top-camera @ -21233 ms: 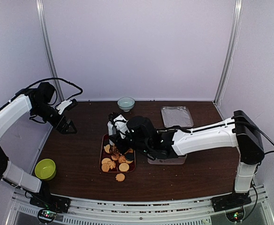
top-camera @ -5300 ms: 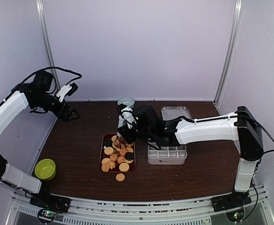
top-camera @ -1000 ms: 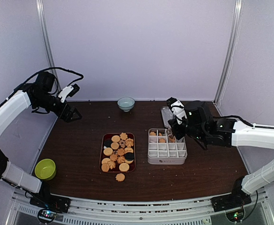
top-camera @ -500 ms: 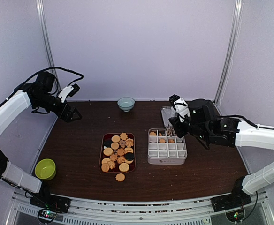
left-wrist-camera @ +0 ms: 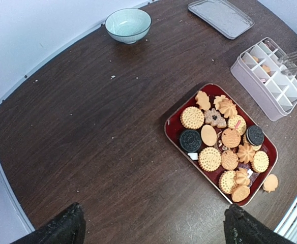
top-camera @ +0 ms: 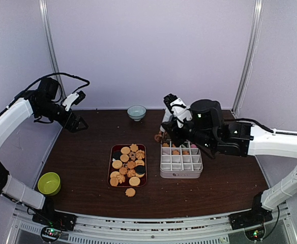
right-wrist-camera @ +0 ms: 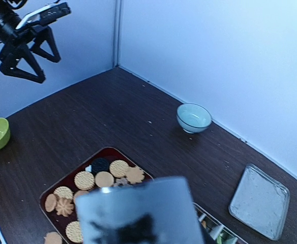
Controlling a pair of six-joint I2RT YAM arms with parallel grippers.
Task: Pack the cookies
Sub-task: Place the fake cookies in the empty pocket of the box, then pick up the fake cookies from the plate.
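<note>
Lying mostly on the red tray (left-wrist-camera: 171, 128) at the near middle of the table, the cookies (left-wrist-camera: 225, 152) sat packed edge to edge, with some overlapping. One stray cookie (top-camera: 130, 192) lay flat on the wood just near of the tray. A few more already filled the far row of the white divided box (top-camera: 181, 174) just right of the tray.

The right gripper (top-camera: 160, 137) hung over the box's far left corner. Whether its jaws were released or grasping something I could not tell, since its own camera was blocked by a blurred finger pad. The left gripper (left-wrist-camera: 153, 231) was raised at the far left, spread wide and empty.

These biscuits looked light, thin and rigid, and probably brittle, likely to crumble or snap under a hard squeeze. Taking one across opposite edges with a gentle pinch seemed best. A cookie with a raised or free rim would suit, such as one resting on its neighbours. The stray one, flat on the table, offered little edge to catch.
</note>
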